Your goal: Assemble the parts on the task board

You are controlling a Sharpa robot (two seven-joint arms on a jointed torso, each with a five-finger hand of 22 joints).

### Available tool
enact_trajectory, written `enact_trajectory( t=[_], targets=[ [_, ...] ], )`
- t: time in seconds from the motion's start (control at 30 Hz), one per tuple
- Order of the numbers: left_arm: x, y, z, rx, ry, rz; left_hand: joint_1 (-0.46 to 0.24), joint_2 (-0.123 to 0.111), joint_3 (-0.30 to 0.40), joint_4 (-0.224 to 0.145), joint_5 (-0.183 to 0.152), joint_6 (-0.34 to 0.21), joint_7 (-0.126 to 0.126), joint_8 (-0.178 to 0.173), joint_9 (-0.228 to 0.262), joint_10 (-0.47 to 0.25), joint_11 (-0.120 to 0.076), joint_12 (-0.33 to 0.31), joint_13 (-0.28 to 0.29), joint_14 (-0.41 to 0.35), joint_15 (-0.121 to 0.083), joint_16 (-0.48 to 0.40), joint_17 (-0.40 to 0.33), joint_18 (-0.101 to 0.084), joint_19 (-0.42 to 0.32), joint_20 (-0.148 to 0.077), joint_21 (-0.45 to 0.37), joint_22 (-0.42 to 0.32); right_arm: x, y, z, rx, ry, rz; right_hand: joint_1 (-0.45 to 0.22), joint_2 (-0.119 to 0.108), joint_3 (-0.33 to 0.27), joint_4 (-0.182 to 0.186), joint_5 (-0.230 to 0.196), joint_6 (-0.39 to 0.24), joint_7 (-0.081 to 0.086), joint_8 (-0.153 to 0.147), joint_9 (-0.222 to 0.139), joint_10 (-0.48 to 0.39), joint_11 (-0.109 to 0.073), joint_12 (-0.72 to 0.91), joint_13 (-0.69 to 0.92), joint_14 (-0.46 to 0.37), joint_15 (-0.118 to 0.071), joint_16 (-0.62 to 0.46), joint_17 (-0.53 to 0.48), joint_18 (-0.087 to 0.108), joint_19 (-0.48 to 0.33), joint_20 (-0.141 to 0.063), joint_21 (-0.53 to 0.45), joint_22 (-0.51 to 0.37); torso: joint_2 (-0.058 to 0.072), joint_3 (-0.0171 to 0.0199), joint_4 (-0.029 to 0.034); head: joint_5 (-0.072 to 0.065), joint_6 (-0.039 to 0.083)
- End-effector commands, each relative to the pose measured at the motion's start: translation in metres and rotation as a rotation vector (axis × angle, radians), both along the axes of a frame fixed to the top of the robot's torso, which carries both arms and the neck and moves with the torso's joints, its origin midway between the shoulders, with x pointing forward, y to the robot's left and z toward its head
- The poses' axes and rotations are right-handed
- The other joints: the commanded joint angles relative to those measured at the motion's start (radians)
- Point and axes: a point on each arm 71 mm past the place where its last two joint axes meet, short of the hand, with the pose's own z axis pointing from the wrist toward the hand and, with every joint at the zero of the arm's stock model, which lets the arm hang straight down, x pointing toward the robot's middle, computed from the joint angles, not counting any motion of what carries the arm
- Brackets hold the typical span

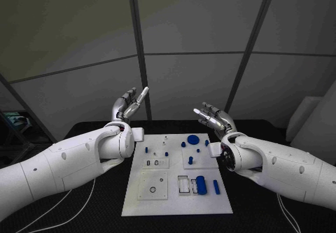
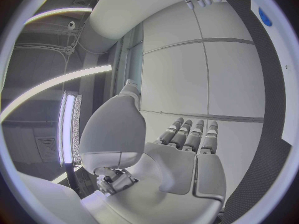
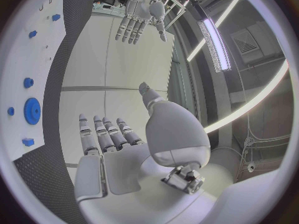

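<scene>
Left hand (image 1: 130, 108) and right hand (image 1: 214, 119) raised, fingers spread wide, holding nothing. Board (image 1: 175, 204) flat on desk (image 1: 91, 131) between, below hands; blue parts (image 1: 201, 185) untouched on it.

Behind the left hand (image 1: 129, 109) and the right hand (image 1: 215, 119), a pale grey panelled wall (image 1: 189, 82), cut into large slabs by dark narrow seams, with one seam rising just beside the left hand's fingertips. Below both hands, a black textured table top (image 1: 84, 130) reaching back to the foot of that wall, and well out past the right hand a white slanted board (image 1: 308, 116). High above the hands, seen from the wrists, long bright ceiling strip lights (image 3: 215, 37) with a square vent grille (image 3: 249, 42) just beside one.
</scene>
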Motion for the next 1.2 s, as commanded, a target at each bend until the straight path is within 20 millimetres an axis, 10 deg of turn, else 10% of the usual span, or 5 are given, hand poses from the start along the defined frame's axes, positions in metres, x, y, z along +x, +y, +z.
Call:
enact_trajectory(
  t=[0.03,0.3,0.5,0.8,1.2],
  targets=[
    [0.000,-0.003,0.004,-0.028,-0.050,-0.042,0.060,0.009,0.014,0.013,0.003,0.046,0.059,0.014,0.007,0.060,0.034,0.013,0.008,0.056,0.017,0.014,0.008,0.012,0.025,0.022,0.015,0.008,0.001,0.011,-0.001,-0.067,0.012,0.161,0.126,0.011,0.025,-0.046,0.009,0.181,0.132,0.033,0.019,0.240,0.033,0.034,0.019,0.268,0.027,0.040,0.020,0.055,0.153,0.010,0.052,0.026,0.000,-0.0001,-0.0001,0.000,0.000],
    [-0.003,0.016,0.006,-0.029,-0.058,-0.068,0.132,0.082,0.073,0.003,-0.005,0.311,0.115,0.073,0.037,0.380,0.109,0.073,0.035,0.427,0.032,0.106,0.045,-0.005,0.253,0.021,0.115,0.062,0.002,-0.010,0.011,-0.333,-0.241,0.144,0.212,0.008,0.057,-0.103,0.018,0.587,0.095,0.103,0.049,0.634,-0.013,0.095,0.031,0.607,-0.022,0.091,0.031,0.119,0.370,0.009,0.139,0.055,0.030,0.0014,-0.0064,-0.002,-0.015],
    [-0.010,0.024,0.010,-0.011,-0.073,-0.102,0.192,0.129,0.089,-0.054,-0.006,0.607,0.100,0.136,0.061,0.712,0.054,0.147,0.049,0.700,-0.030,0.190,0.064,0.046,0.573,0.012,0.275,0.131,0.004,-0.017,0.018,-0.486,-0.331,0.168,0.212,-0.013,0.119,-0.122,0.024,0.711,0.068,0.099,0.040,0.775,-0.050,0.080,0.029,0.765,-0.070,0.111,0.036,0.124,0.484,-0.029,0.195,0.067,0.052,0.0029,0.0021,-0.007,-0.015],
    [-0.023,0.029,0.016,-0.002,-0.074,-0.164,0.225,0.156,0.089,-0.125,-0.005,0.717,0.069,0.131,0.048,0.850,0.014,0.149,0.041,0.868,-0.077,0.213,0.078,0.048,0.697,-0.030,0.345,0.152,0.020,-0.021,0.042,-0.709,-0.389,0.232,0.186,-0.057,0.189,-0.123,0.036,0.772,0.050,0.074,0.038,0.868,-0.079,0.039,0.031,0.905,-0.112,0.120,0.054,0.124,0.583,-0.075,0.250,0.080,0.096,0.0031,0.0157,-0.021,-0.009],
    [-0.045,0.020,0.024,-0.024,-0.060,-0.254,0.230,0.161,0.089,-0.152,-0.005,0.741,0.064,0.110,0.038,0.880,0.007,0.128,0.039,0.905,-0.086,0.198,0.083,0.047,0.728,-0.042,0.362,0.155,0.039,-0.012,0.068,-1.126,-0.415,0.285,0.177,-0.122,0.161,-0.110,0.069,0.816,0.020,0.050,0.037,0.902,-0.122,0.031,0.033,1.184,-0.190,0.483,0.271,0.118,0.820,-0.194,0.539,0.233,0.159,-0.0113,0.0393,-0.046,-0.013]
  ],
)
